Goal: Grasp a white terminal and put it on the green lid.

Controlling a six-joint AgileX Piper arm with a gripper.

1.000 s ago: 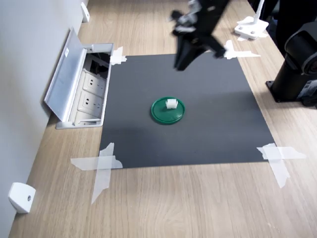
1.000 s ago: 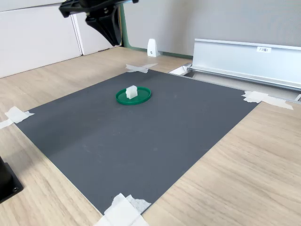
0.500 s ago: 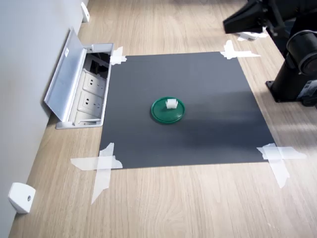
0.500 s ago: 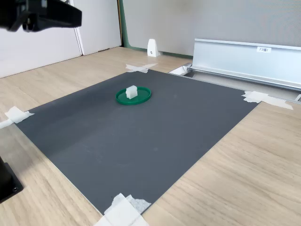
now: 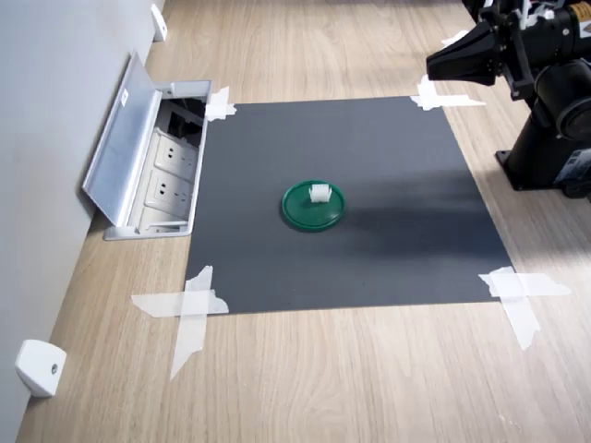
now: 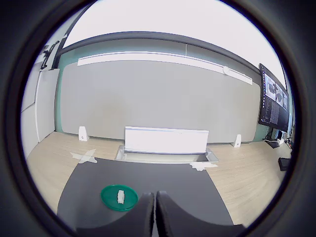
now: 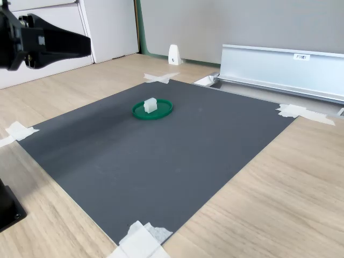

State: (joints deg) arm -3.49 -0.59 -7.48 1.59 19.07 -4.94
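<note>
The green lid lies flat near the middle of the dark mat. The small white terminal rests on top of it. My gripper hovers high above the mat's edge, far from the lid, at the upper right of the first exterior view and the upper left of the second exterior view. In the wrist view its two fingers press together with nothing between them, so it is shut and empty.
The dark mat is taped at its corners onto a wooden table. An open metal socket box with a raised flap borders one side of the mat. The arm's black base stands beside the mat. A white wedge piece sits by the wall.
The arm has swung up and away from above the mat toward its base, turning to point level across the table. The terminal and lid have not moved.
</note>
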